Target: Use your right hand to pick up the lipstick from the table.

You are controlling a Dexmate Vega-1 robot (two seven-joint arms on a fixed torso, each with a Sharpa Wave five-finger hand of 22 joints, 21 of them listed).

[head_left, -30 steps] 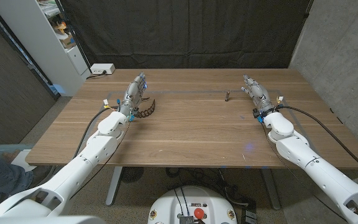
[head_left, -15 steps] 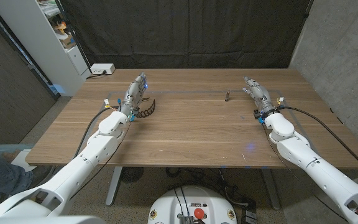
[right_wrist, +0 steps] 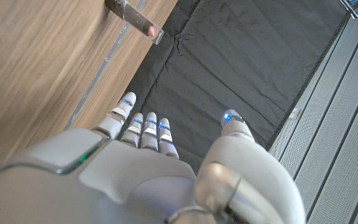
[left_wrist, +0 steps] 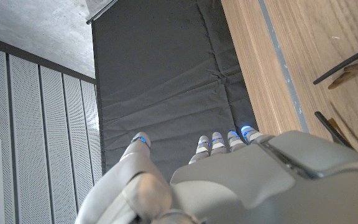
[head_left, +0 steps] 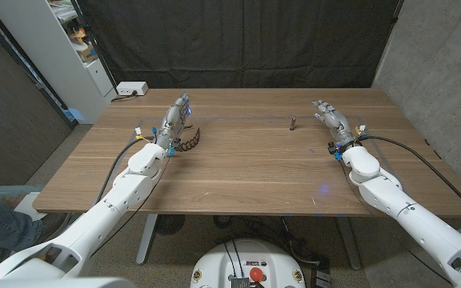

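Observation:
The lipstick (head_left: 292, 123) stands upright on the far middle of the wooden table (head_left: 246, 172), a small dark tube with a clear cap and a pink tip (right_wrist: 143, 23). My right hand (head_left: 332, 120) is a short way to its right, fingers stretched out and apart, holding nothing. My left hand (head_left: 175, 118) is at the far left, fingers straight, with nothing in it. In the wrist views the right hand (right_wrist: 148, 168) and left hand (left_wrist: 229, 177) show from behind with their fingers extended.
A dark curved hair clip (head_left: 189, 142) lies just right of my left hand, its prongs (left_wrist: 344, 62) seen in the left wrist view. A white power strip (head_left: 131, 89) sits at the table's far left corner. A black curtain hangs behind; a white shelf stands at the far left.
My right arm has barely moved. The lipstick and the left arm have not moved.

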